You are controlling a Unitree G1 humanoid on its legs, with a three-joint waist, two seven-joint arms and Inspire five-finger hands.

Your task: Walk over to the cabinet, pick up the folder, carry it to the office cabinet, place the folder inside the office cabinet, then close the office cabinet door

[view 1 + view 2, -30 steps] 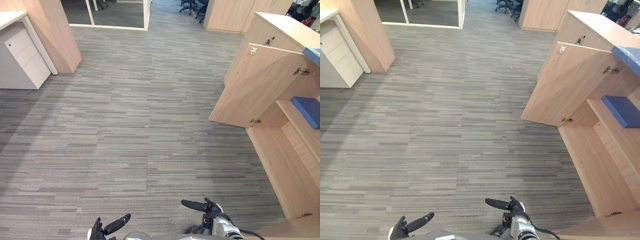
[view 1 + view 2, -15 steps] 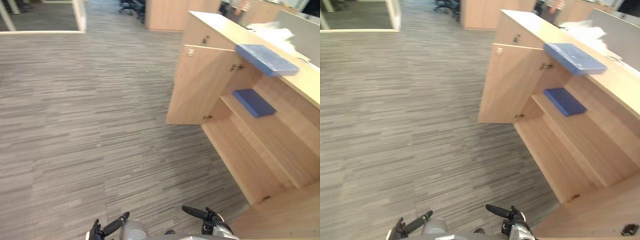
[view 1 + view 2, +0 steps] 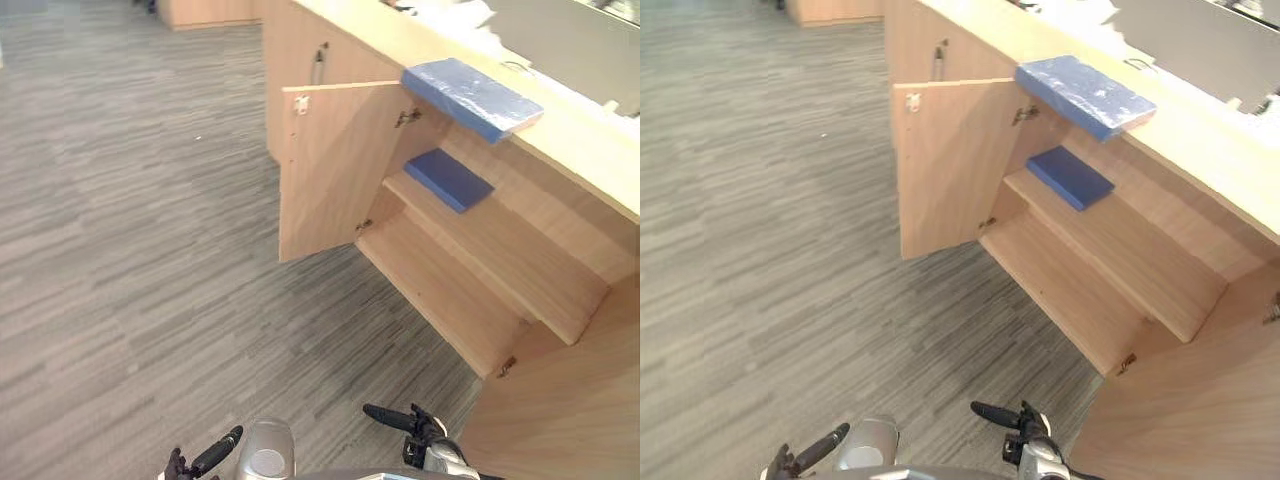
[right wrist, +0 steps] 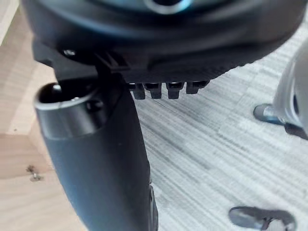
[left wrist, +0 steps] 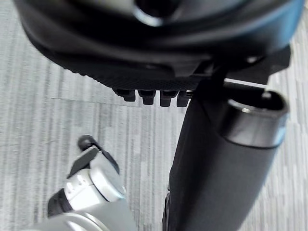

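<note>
The blue folder [image 3: 470,95] lies at 1 o'clock on top of the cabinet [image 3: 450,290], one corner overhanging the open front. It looks flat, stiff, light and slick, so pinching that overhang should suit. The left hand [image 3: 205,462] and right hand [image 3: 405,420] hang empty, fingers relaxed.

Left robot hand [image 3: 208,459], right robot hand [image 3: 414,424] cut by bottom edge. Near cabinet door [image 3: 570,410] cut by corner. White thing [image 3: 455,14] blurry.
</note>
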